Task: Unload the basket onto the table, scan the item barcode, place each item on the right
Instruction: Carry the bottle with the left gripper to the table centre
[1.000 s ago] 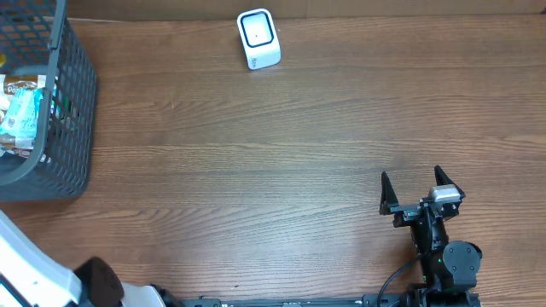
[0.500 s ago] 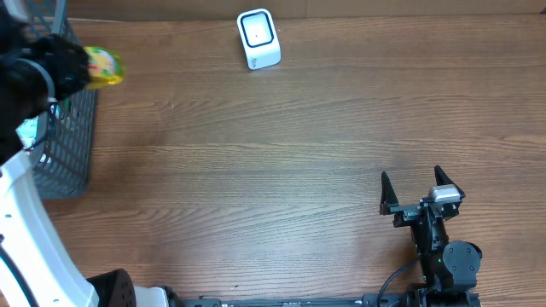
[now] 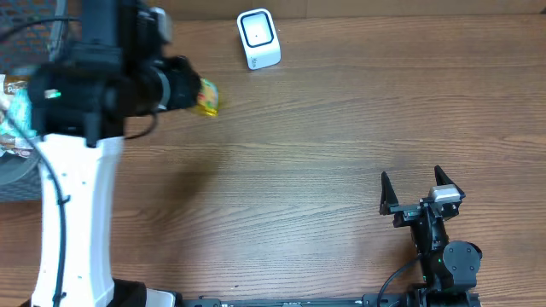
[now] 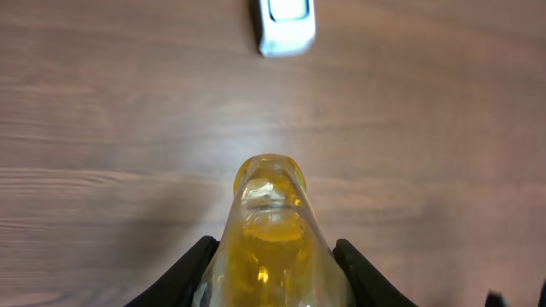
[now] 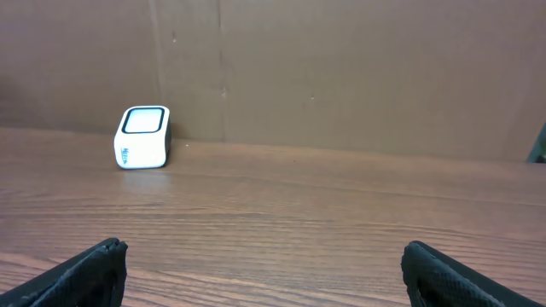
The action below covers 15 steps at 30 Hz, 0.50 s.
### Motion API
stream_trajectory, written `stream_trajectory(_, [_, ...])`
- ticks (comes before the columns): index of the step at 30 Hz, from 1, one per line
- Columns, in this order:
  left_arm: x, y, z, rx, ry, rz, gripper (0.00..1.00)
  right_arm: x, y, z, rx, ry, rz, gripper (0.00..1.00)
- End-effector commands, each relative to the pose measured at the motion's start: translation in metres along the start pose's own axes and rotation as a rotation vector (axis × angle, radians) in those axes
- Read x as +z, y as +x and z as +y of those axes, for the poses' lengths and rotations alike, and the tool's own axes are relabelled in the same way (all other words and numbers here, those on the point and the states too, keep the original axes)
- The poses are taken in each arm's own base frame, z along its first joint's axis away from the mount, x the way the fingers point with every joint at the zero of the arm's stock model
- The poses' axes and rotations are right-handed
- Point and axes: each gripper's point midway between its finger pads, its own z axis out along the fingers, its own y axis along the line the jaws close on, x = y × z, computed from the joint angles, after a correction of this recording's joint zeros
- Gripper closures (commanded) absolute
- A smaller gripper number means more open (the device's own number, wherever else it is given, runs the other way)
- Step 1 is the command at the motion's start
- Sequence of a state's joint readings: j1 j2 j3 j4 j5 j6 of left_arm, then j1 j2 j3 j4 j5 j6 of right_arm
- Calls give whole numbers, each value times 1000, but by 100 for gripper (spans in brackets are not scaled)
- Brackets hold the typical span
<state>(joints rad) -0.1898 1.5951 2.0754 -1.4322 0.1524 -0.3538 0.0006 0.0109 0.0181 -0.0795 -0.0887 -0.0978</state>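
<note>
My left gripper (image 3: 194, 92) is shut on the item (image 3: 207, 95), a yellowish see-through bottle-like thing held above the table's back left. In the left wrist view the item (image 4: 271, 222) sticks out forward between the two black fingers of the left gripper (image 4: 273, 249), which press on its sides. No barcode shows on it. The white scanner (image 3: 258, 38) stands at the back edge, right of the item and ahead of it (image 4: 286, 21). My right gripper (image 3: 411, 181) rests near the front right, open and empty (image 5: 264, 256), with the scanner (image 5: 143, 136) far off to its left.
A dark mesh basket (image 3: 10, 181) with packets in it stands at the far left, mostly hidden behind my left arm. A brown wall runs along the back of the wooden table (image 3: 324, 128).
My left arm has swung right from the basket, carrying the yellow item over the table toward the scanner. The right arm has not moved.
</note>
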Motion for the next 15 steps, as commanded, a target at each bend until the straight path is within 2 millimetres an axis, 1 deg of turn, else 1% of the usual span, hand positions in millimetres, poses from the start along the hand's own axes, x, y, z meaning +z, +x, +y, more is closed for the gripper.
stream_trajectory(1, [18, 17, -17, 13, -23, 27, 63, 0, 3, -2, -1, 10, 0, 0])
stream_trajectory(4, [43, 36, -35, 54, -31, 68, 62, 0, 3, -2, -1, 10, 0, 0])
stream_trajectory(9, [82, 75, -66, 113, -14, 142, 62, 0, 3, -2, -1, 10, 0, 0])
stream_trajectory(13, [112, 102, -89, 165, 0, 192, 63, 0, 3, -2, -1, 10, 0, 0])
stream_trajectory(15, [123, 114, -100, 193, 3, 220, 63, 0, 3, -2, -1, 10, 0, 0])
